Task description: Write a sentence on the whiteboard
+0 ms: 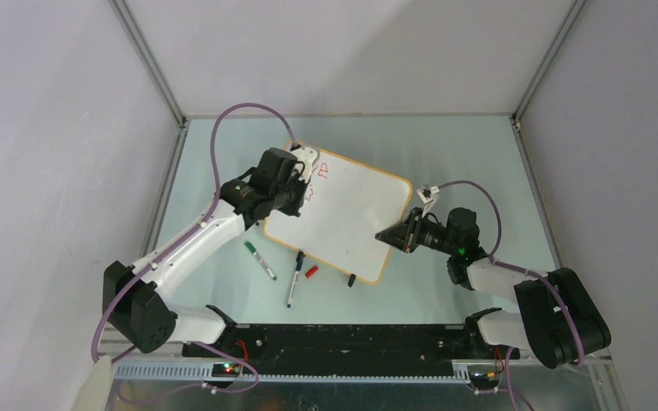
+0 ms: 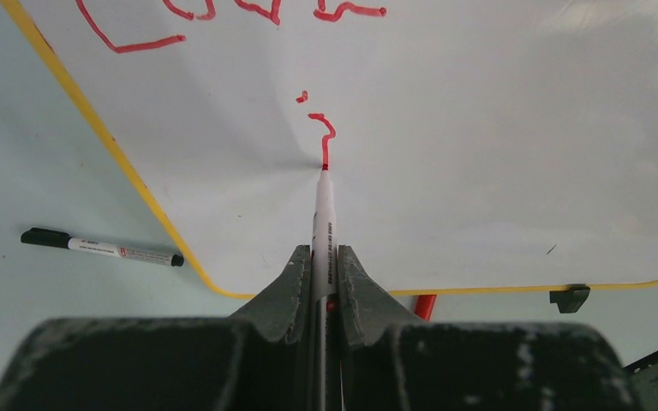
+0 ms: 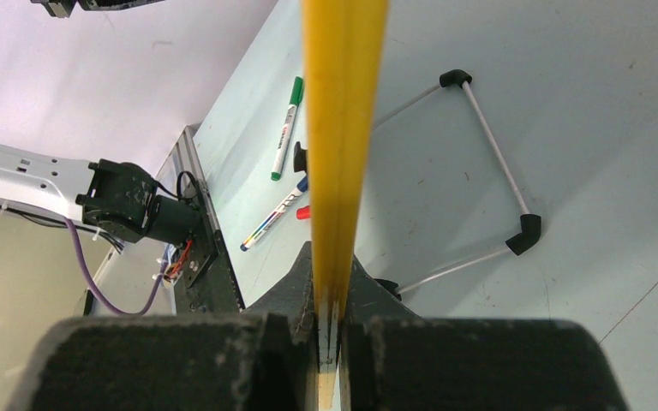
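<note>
1. Because the left arm's fingers [image 2: 321, 257] are clenched on a slim white-barrelled red marker [image 2: 323, 214] whose tip touches the white rectangular whiteboard with the thin orange-tan frame [image 1: 351, 218], too hard a press could, I judge, tip or shove the board. It sits turned at an angle on the pale green tabletop [image 1: 463, 154], between the two arms.
2. The right arm's fingers [image 3: 332, 257] pinch the board's right edge. That hold looks narrow, so a strong sideways stroke might swivel the board and skew the thin red handwritten sentence [image 2: 326, 137].
3. If the barrel slid within the left fingers, the tip could lift and leave gaps.
4. A green-capped white marker [image 1: 260, 260], a dark-capped marker [image 1: 295, 278] and a small red cap [image 1: 311, 272] lie just beside the board's near edge, where a sliding board could knock them.
5. From above, the left wrist covers most of the writing. Its own camera cuts off the first line, so those letters cannot be read. Below it only a dot and a short hooked stroke show.
6. The right wrist view shows the board edge-on, so I cannot tell whether that edge is lifted. Nor can I tell whether the thin wire frame with black corners [image 3: 525, 233] belongs to the board.
</note>
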Action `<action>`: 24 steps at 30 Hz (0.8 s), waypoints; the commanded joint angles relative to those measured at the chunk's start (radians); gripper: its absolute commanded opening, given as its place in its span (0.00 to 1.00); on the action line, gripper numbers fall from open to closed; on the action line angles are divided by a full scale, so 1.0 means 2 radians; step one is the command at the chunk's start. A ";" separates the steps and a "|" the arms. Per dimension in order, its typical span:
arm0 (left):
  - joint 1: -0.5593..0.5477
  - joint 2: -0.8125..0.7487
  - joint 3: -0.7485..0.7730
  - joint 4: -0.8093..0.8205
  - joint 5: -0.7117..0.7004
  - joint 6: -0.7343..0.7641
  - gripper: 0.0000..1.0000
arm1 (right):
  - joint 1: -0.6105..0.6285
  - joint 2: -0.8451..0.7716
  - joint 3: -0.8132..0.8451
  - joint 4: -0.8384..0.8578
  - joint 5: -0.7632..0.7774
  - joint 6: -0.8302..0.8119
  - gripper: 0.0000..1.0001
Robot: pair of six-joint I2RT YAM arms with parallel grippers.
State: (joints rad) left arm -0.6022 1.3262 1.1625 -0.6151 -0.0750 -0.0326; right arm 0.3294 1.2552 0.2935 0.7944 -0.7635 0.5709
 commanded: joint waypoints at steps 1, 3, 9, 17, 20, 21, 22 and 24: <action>-0.003 0.004 0.019 -0.011 0.007 0.011 0.00 | -0.002 -0.007 0.002 0.003 0.024 -0.054 0.00; -0.003 0.003 0.021 -0.013 0.007 0.011 0.00 | -0.002 -0.006 0.003 0.003 0.024 -0.054 0.00; -0.002 -0.030 0.009 0.012 0.012 0.011 0.00 | -0.002 -0.005 0.002 0.004 0.024 -0.054 0.00; -0.003 -0.079 -0.021 0.071 0.040 0.005 0.00 | -0.002 -0.004 0.003 0.006 0.025 -0.054 0.00; -0.003 -0.069 -0.020 0.078 0.057 0.000 0.00 | -0.002 -0.003 0.003 0.007 0.025 -0.054 0.00; -0.003 -0.065 -0.016 0.077 0.065 -0.001 0.00 | -0.002 -0.003 0.003 0.007 0.025 -0.054 0.00; -0.002 -0.055 -0.013 0.072 0.067 -0.003 0.00 | -0.002 -0.002 0.003 0.007 0.025 -0.054 0.00; -0.003 -0.038 0.005 0.060 0.076 -0.007 0.00 | -0.002 -0.002 0.003 0.008 0.024 -0.054 0.00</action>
State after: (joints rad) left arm -0.6022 1.1995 1.1297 -0.4995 0.0166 -0.0353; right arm 0.3298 1.2549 0.2935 0.7975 -0.7650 0.5632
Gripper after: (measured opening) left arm 0.152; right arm 0.080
